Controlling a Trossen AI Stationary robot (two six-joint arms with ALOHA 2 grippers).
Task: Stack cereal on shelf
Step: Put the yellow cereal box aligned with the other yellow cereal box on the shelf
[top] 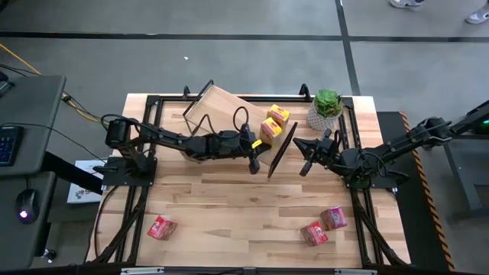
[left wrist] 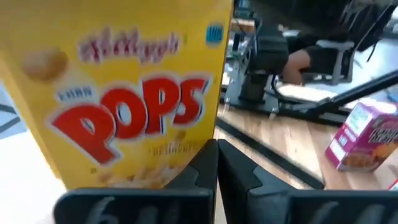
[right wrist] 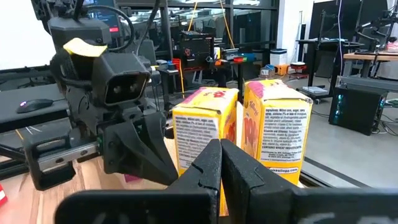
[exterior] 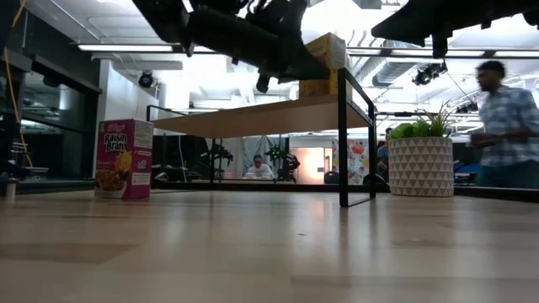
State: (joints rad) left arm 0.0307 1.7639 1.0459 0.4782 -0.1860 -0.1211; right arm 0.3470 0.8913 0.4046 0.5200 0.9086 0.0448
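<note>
While shelf [top: 229, 107] sits tilted at table's far middle, we note two yellow cereal boxes [top: 273, 122] on its plank, near plant-side end frame. Left gripper [top: 254, 163] just beside boxes, fingers pressed together, nothing held. Right gripper [top: 306, 166] beyond that end frame, likewise pinched empty. Potted plant [top: 326, 109] near shelf. Three pink boxes [top: 161, 227] well apart from shelf, near table's front edge.

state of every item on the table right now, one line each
shelf: standing on the table, two boxes on it
yellow cereal boxes: two, upright, side by side on the shelf
pink cereal boxes: three, two on the table's near right and one by the shelf's left end
red cereal box: on the table's near left
plant: upright at the far right
left claw: shut, empty
right claw: shut, empty
</note>
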